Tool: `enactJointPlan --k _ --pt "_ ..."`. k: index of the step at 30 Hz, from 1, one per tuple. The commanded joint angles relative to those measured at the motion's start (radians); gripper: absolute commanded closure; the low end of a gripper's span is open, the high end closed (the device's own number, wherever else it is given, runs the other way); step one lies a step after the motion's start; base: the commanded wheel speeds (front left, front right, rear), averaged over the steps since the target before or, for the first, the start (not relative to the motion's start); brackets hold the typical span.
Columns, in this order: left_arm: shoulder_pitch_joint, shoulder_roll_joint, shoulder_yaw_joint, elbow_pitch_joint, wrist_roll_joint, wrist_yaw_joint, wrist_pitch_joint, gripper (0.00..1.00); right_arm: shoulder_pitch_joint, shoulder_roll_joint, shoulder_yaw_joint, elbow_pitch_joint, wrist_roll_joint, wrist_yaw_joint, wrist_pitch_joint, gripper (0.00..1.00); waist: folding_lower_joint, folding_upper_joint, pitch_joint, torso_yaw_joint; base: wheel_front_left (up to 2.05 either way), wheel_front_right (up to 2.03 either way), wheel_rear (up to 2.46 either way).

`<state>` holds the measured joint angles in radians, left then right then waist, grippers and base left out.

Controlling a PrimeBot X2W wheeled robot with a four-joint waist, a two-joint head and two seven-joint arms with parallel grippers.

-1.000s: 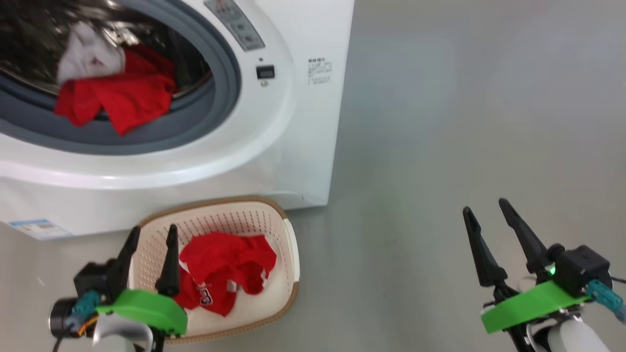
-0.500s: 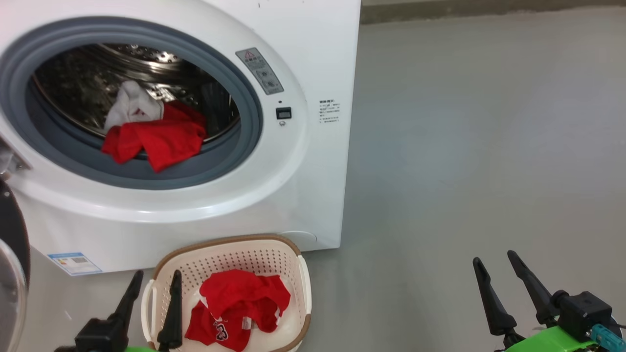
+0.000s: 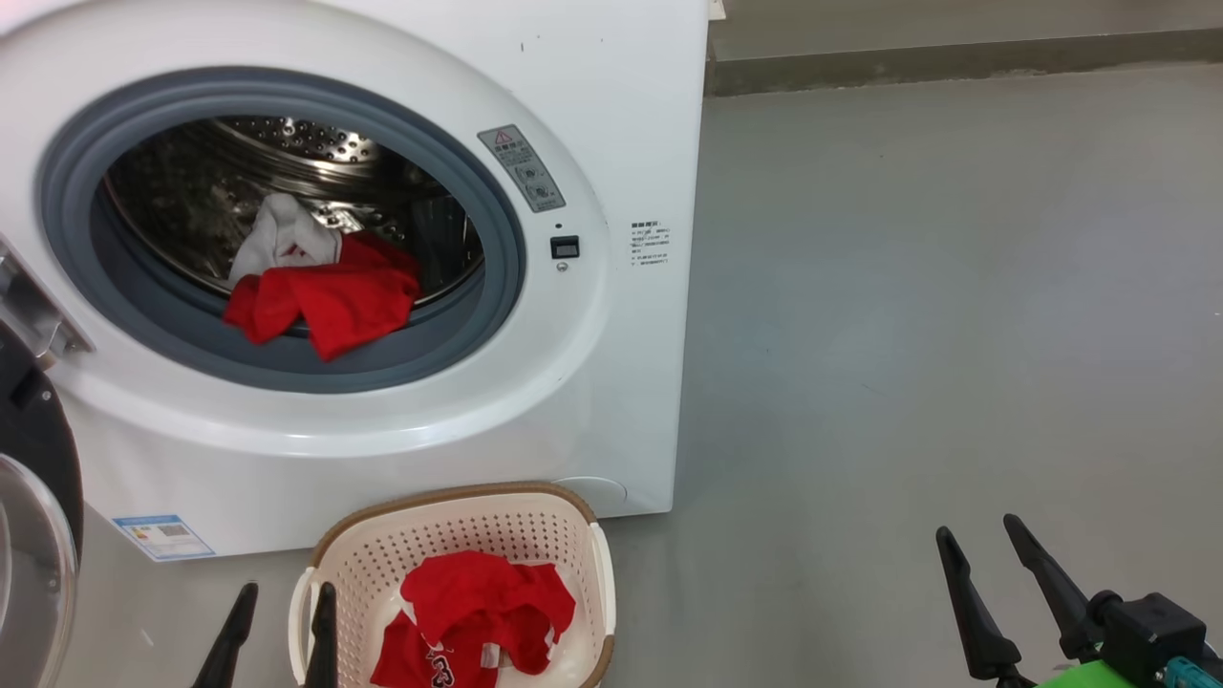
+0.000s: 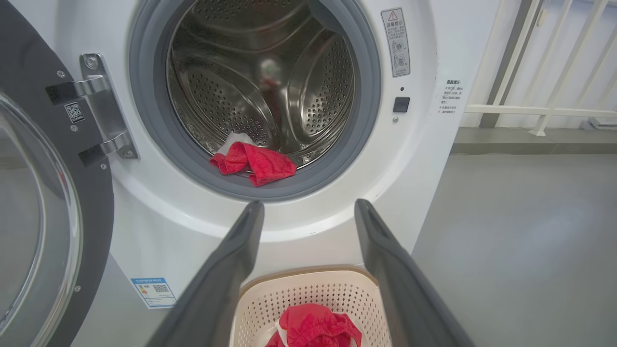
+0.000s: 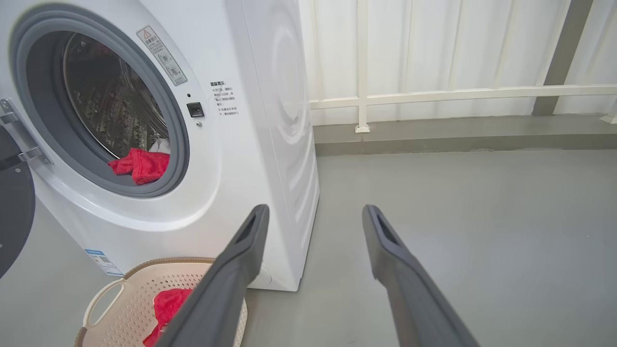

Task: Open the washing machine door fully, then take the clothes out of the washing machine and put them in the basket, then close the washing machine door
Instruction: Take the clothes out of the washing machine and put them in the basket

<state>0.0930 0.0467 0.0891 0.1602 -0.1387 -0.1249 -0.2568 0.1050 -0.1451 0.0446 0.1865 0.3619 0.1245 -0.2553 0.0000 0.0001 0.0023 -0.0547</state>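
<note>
The white washing machine [image 3: 611,115] stands with its mouth uncovered. Its black-rimmed washing machine door [image 3: 38,459] hangs swung out at the left. Red clothes [image 3: 325,301] and a whitish piece [image 3: 282,239] lie at the drum's front lip. The cream basket [image 3: 459,521] sits on the floor below, holding a red garment [image 3: 478,612]. My left gripper [image 3: 287,592] is open and empty over the basket's left side, pointing toward the drum [image 4: 309,203]. My right gripper [image 3: 977,527] is open and empty over bare floor to the right of the machine [image 5: 315,207].
Grey floor [image 3: 908,334] stretches to the right of the machine. A low kerb [image 5: 434,140] and a white railing [image 5: 434,94] run along the back wall. The open door [image 4: 91,231] sticks out on the left, near the basket.
The head camera has tilted up, so the machine, basket and both grippers sit lower in the picture. Both grippers stay open. The clothes have not moved.
</note>
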Motion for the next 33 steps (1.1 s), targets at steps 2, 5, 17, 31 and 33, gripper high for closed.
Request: enactJointPlan --k 2,5,17,31,33 --pt "-0.004 0.005 0.037 -0.042 0.005 -0.004 -0.005 0.00 0.003 -0.019 0.013 -0.028 -0.006 0.006 -0.006 0.00 0.0000 -0.0001 -0.001 0.002 0.00 0.00 0.00" --pt "0.004 0.004 0.040 -0.052 -0.003 -0.002 -0.005 0.00 0.006 -0.018 0.009 -0.029 -0.007 0.006 -0.006 0.00 0.0000 -0.0001 0.000 0.004 0.00 0.00 0.00" --pt "0.005 0.004 0.027 -0.061 -0.026 0.012 -0.005 0.00 0.000 -0.012 0.009 -0.030 -0.007 0.006 -0.006 0.00 0.0000 -0.0001 0.011 0.002 0.00 0.00 0.00" --pt "-0.045 0.004 0.004 -0.052 -0.018 0.025 -0.005 0.00 -0.023 -0.007 0.011 -0.037 -0.007 0.006 -0.006 0.00 0.0000 -0.0001 0.061 0.000 0.00 0.00 0.00" --pt "-0.072 0.004 0.005 -0.030 -0.009 0.024 -0.005 0.00 -0.033 -0.006 0.012 -0.039 -0.007 0.006 -0.006 0.00 0.0000 -0.0001 0.077 -0.001 0.00 0.00 0.00"
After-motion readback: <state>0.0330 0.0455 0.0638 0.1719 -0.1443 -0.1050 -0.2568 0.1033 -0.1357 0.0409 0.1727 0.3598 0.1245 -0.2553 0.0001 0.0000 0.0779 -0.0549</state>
